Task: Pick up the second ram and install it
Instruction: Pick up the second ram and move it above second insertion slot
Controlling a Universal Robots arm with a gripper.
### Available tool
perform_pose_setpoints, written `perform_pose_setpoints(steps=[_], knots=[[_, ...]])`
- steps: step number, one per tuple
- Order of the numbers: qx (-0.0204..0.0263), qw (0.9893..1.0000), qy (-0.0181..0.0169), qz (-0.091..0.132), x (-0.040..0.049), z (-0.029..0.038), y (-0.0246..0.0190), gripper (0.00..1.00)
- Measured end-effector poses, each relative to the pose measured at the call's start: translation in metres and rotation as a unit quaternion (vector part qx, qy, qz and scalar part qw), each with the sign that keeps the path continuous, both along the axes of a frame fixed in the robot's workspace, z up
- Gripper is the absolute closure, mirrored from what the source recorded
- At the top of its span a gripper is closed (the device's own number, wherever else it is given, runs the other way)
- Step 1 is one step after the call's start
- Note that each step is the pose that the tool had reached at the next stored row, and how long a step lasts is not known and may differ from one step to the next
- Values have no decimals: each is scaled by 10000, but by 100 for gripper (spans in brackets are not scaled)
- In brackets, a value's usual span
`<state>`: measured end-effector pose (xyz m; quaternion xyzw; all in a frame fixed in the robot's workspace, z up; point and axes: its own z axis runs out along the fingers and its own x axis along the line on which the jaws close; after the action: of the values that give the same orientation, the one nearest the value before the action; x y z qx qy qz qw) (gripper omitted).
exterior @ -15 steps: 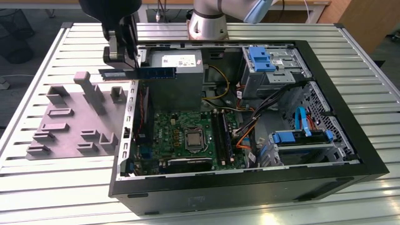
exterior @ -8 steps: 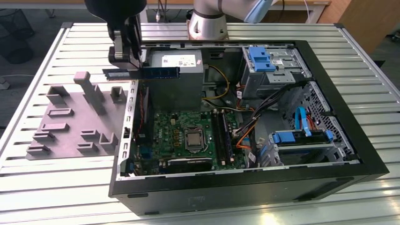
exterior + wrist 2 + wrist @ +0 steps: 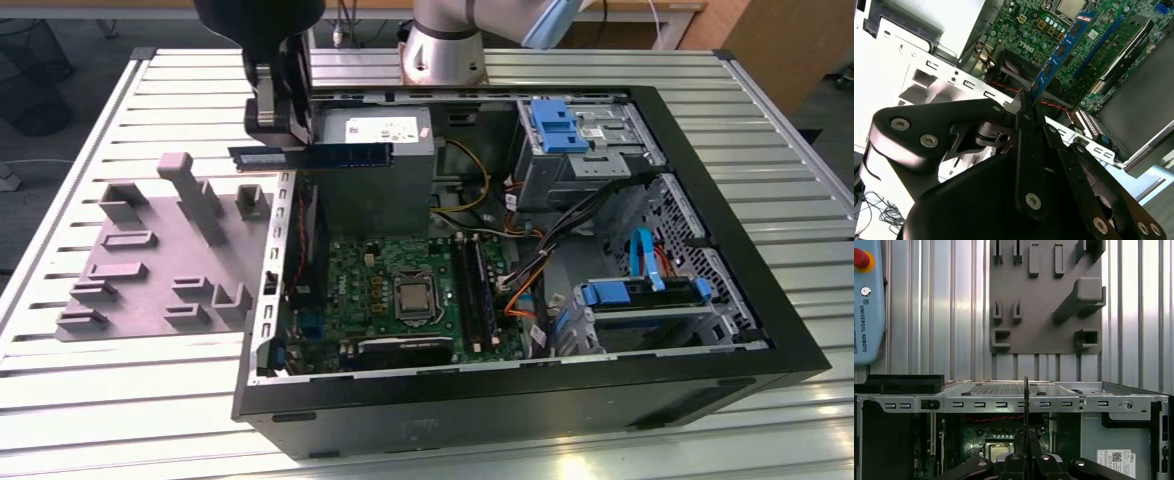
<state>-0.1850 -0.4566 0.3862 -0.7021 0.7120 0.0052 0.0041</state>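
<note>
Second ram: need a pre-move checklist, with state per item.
1. Grip: ok. The gripper is shut on the second ram, near one end.
2. Apart from the holder tray: ok. The stick is in the air, touching no block.
3. Stick attitude: ok. It looks roughly level in the exterior view.
4. Over the memory slots: not ok. It hangs across the case wall, beside the power supply.
5. Target slot free, clips open: cannot tell.

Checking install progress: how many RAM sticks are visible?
2: the second ram clamped in the jaws over the case; another stick seems seated on the motherboard. Others may be hidden.
</note>
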Motion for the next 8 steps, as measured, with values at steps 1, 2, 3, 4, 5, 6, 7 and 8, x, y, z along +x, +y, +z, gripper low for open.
perform_pose_setpoints(steps=[1, 2, 3, 4, 5, 6, 7, 8], knots=[[0, 10000, 0, 0, 9, 0, 0, 86], [0, 10000, 0, 0, 18, 0, 0, 86], [0, 10000, 0, 0, 27, 0, 0, 86], [0, 10000, 0, 0, 35, 0, 0, 86], [0, 10000, 0, 0, 44, 0, 0, 86], [0, 10000, 0, 0, 53, 0, 0, 86], [0, 10000, 0, 0, 62, 0, 0, 86], [0, 10000, 0, 0, 71, 0, 0, 86]])
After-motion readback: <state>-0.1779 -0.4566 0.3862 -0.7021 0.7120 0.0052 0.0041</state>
